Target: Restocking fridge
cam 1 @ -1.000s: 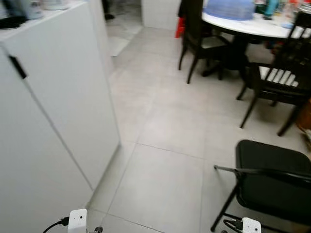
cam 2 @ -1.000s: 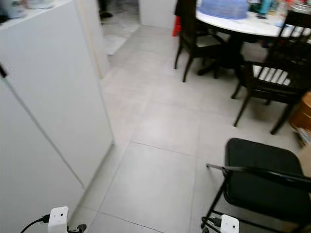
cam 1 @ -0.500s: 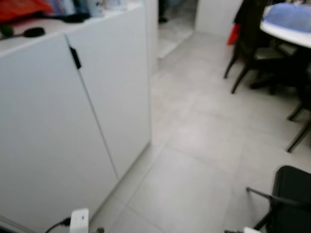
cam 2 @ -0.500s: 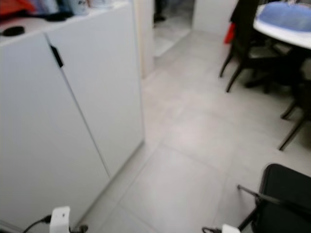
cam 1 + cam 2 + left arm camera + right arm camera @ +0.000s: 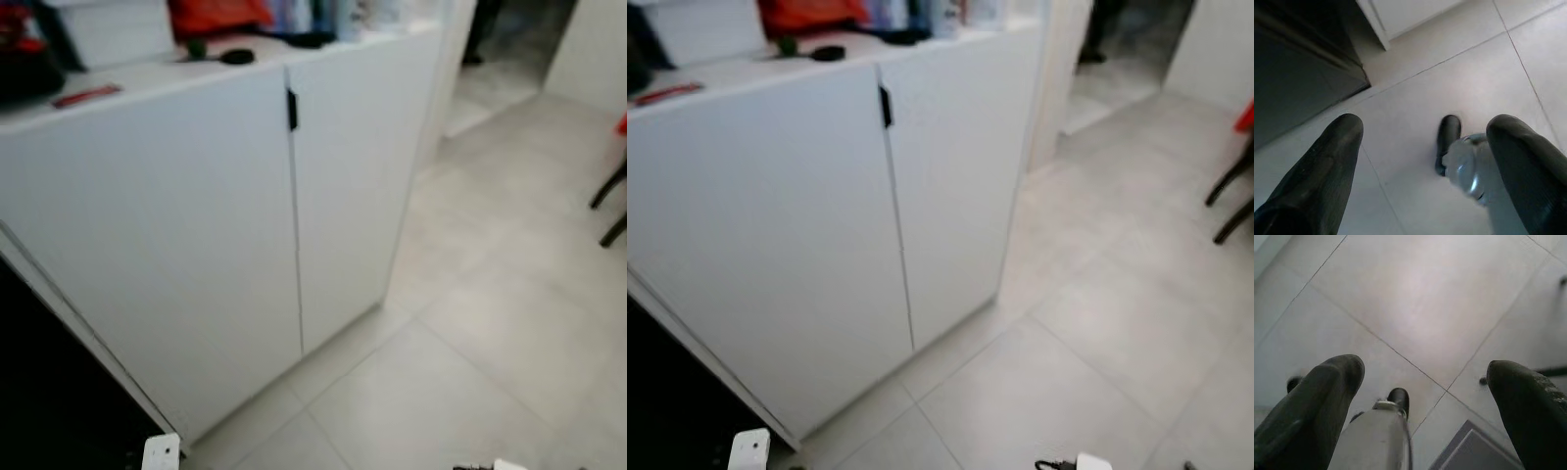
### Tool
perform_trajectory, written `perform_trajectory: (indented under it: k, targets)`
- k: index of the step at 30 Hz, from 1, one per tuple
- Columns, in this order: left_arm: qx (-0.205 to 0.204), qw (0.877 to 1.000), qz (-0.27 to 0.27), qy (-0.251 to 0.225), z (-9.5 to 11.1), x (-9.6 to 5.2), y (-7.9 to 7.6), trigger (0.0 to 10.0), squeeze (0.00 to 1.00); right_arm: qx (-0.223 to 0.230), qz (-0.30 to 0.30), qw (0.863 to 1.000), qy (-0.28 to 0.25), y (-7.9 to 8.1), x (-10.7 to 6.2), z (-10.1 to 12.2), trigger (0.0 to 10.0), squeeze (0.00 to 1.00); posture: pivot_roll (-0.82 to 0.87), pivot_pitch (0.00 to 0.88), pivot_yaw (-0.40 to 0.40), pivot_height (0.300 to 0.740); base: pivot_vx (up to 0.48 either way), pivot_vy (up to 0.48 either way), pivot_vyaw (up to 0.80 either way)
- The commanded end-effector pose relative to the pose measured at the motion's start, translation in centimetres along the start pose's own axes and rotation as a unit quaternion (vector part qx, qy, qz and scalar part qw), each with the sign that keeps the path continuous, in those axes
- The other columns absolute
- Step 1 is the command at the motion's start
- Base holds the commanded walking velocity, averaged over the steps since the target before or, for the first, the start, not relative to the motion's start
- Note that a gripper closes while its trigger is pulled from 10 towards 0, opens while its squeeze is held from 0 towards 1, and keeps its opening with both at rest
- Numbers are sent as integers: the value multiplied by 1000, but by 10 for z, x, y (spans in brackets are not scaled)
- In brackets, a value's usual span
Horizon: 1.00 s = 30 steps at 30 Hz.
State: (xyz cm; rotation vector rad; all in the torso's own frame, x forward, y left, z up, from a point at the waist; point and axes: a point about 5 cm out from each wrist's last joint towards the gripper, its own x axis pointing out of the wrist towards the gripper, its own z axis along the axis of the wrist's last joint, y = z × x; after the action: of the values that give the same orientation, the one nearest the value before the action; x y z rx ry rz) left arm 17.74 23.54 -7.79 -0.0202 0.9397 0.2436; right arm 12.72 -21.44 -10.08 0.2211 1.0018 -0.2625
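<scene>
— Fridge: what does it look like?

— Can't tell for sure which thing it is. Best candidate is a dark unit [image 5: 49, 392], black and featureless, touching the left end of the white cabinet [image 5: 196, 225]. In the left wrist view the dark unit [image 5: 1298, 73] is a flat dark face that meets the floor just beside the cabinet's bottom corner.

— And the cabinet itself?

— Two plain white doors w/ a small black handle [image 5: 292, 109] at the top of the seam. On top of it: a white box [image 5: 113, 29], a red bundle [image 5: 216, 15], a black disc [image 5: 236, 57] and a thin red item [image 5: 88, 95]. All blurred, so no more detail.

— Diff vs 1 s ago?

— The camera has swung to the robot's left; the things haven't moved. The cabinet was at the pic's left edge and is now across the middle. The round table and folding chair have left the frame. To the cabinet's right there is grey tile floor [image 5: 490, 343] and two dark chair legs [image 5: 612, 201] well apart from it.

— Jaws?

— Left gripper [image 5: 1425, 129]: fingers [image 5: 1327, 166] wide apart, nothing between them, pointing down at tile near the cabinet's base. The dark unit is beyond the fingertips, not between the jaws and not touching them. Right gripper [image 5: 1425, 369]: also spread and empty, over bare tile to the cabinet's right, well apart from the dark unit. The robot's foot [image 5: 1448, 142] stands on the tile below the left gripper.
</scene>
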Motion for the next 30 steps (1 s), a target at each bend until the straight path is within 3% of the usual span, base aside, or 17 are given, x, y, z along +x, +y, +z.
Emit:
perform_trajectory:
  k: [1, 26, 30]
  targets:
    - [12, 1000, 1, 13, -6, -1, 3, 10000, 0, -2, 2, 1000, 0, 1, 0, 1, 10000, 0, 16, 0, -61, 740, 0, 0, 800]
    - [29, 999, 5, 21, -2, 0, 2, 10000, 0, -5, 12, 1000, 6, 3, 2, 4, 10000, 0, 36, 0, -74, 740, 0, 0, 800]
    - [34, 999, 3, 22, -1, 0, 2, 10000, 0, 12, 15, 1000, 8, 3, 2, 4, 10000, 0, 37, 0, -73, 740, 0, 0, 0]
